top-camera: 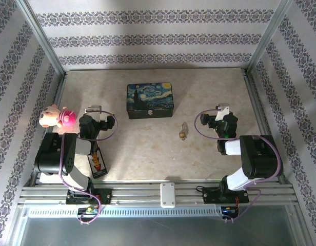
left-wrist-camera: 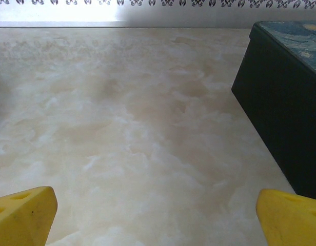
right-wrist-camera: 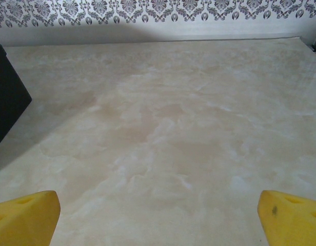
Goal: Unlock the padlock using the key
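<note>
We count two arms, the left (top-camera: 63, 154) and the right (top-camera: 253, 159), each with one gripper. On the table (top-camera: 137, 154) there is one padlock (top-camera: 183, 134), one box (top-camera: 150, 100), one pink plush toy (top-camera: 56, 117) and one flat dark thing with a red and yellow label (top-camera: 98, 165) beside the left arm's base. We cannot pick out a key for certain. A thin pale sliver lies at the padlock's far end, too small for us to say whether it is the shackle or something else.

The left gripper (left-wrist-camera: 158, 220) stands wide apart. In its wrist view the two yellow fingers (left-wrist-camera: 24, 215) sit in opposite bottom corners with bare table between them, and it has hold of nothing. The box's dark side wall fills the right of that view, off to the side of the fingers and not between them.

The right gripper (right-wrist-camera: 158, 220) is spread just as wide, its yellow fingers (right-wrist-camera: 294, 218) likewise in the bottom corners over bare table, with nothing in its grasp. One dark corner of the box shows at the left edge of that view.

From above, the padlock lies flat on the table between the two arms, clearly nearer the right one. It is to the left of the right gripper and a little nearer the arm bases, apart from it. It is well apart from the left gripper. It sits near the box's near right corner without touching it. The plush toy lies at the left edge of the table, just beside the left arm.
</note>
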Controlling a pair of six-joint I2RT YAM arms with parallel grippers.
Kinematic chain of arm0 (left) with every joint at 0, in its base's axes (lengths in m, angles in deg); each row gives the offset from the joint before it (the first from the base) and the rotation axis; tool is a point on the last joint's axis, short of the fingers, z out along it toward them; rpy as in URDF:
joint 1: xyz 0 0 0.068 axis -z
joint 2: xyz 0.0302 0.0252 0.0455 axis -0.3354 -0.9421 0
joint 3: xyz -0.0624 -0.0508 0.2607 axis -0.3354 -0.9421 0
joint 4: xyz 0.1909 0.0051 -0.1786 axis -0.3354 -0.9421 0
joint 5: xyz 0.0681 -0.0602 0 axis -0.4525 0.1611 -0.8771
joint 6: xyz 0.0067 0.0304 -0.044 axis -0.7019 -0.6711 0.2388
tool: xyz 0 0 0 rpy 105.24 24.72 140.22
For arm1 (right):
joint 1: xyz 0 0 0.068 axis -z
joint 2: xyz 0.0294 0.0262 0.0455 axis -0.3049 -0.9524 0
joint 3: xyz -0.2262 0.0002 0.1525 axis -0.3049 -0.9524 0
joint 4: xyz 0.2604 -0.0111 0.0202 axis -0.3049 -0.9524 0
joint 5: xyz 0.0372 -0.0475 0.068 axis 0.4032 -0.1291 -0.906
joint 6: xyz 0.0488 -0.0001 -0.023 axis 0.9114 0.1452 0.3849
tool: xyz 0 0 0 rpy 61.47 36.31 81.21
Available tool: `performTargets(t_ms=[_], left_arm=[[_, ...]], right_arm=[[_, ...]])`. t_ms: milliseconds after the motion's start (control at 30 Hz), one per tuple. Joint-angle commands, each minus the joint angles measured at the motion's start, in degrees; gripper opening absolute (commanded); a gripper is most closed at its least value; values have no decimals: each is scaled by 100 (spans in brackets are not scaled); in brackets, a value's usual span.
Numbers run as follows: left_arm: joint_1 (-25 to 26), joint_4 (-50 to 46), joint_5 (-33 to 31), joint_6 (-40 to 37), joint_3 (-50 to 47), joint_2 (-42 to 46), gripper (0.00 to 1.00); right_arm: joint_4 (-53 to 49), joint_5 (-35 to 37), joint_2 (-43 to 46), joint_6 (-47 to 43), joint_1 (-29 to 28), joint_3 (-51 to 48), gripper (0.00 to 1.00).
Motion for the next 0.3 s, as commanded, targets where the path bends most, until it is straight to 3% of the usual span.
performTargets(t_ms=[0,267], left_arm=[[-97,-40,43,-71,26,53,99],[-97,-13,31,-59,8,61,99]], right_arm=[[46,71,31,42,39,111,98],[37,74,31,29,39,111,98]])
